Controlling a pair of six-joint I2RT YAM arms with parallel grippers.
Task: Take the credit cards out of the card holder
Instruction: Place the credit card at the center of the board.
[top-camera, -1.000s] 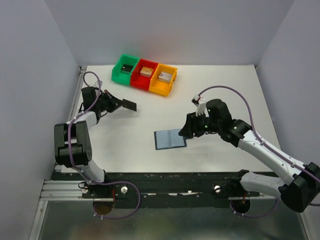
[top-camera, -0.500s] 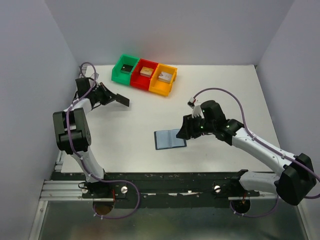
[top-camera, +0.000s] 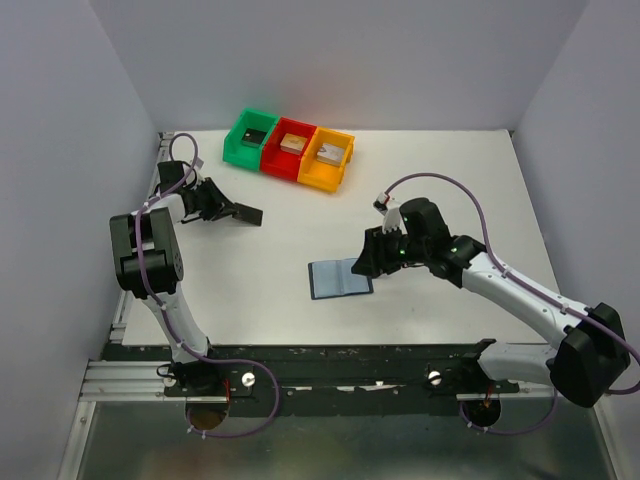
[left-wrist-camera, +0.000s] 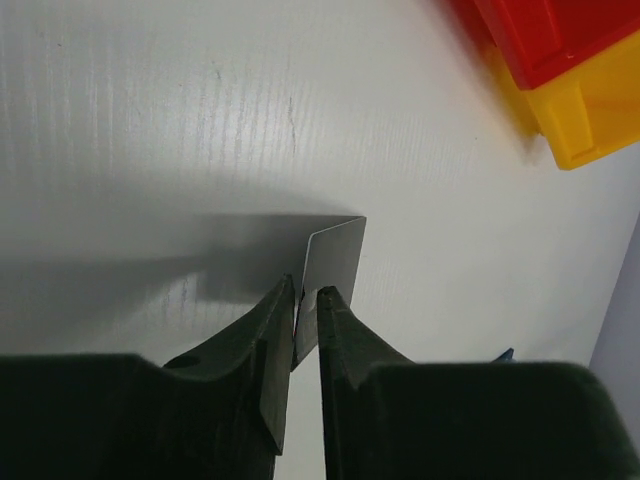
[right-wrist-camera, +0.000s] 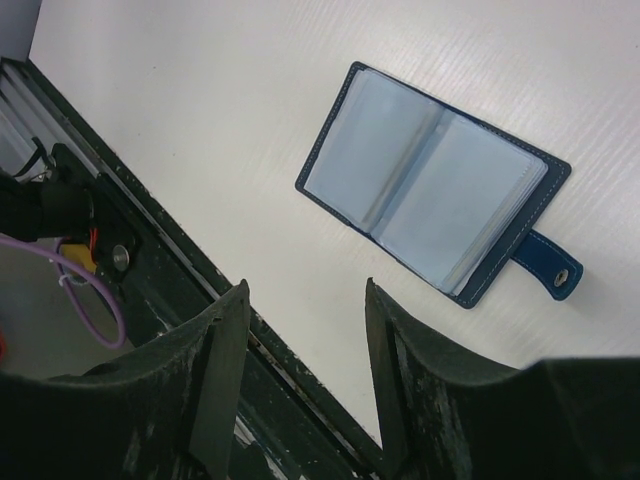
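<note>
The navy card holder (top-camera: 338, 278) lies open on the white table, its pale blue sleeve pages (right-wrist-camera: 430, 200) facing up and its strap out to one side. My right gripper (top-camera: 368, 262) hovers at the holder's right edge, open and empty (right-wrist-camera: 305, 290). At the far left, my left gripper (top-camera: 233, 210) points right with one credit card (top-camera: 250, 214) at its tips. In the left wrist view the silver-grey card (left-wrist-camera: 335, 255) stands on edge between the fingertips (left-wrist-camera: 306, 295), its far edge down by the table. The jaws stand slightly apart around it. No other credit cards show.
Green (top-camera: 250, 137), red (top-camera: 290, 150) and orange (top-camera: 326, 160) bins stand in a row at the back, each with a small block inside. The red bin (left-wrist-camera: 540, 30) and orange bin (left-wrist-camera: 590, 110) lie beyond the left gripper. Grey walls close in left, back and right.
The left gripper carried the card slightly left, then lowered it to the table, and its jaws have parted a little. The right gripper crept slightly left over the holder's edge.
</note>
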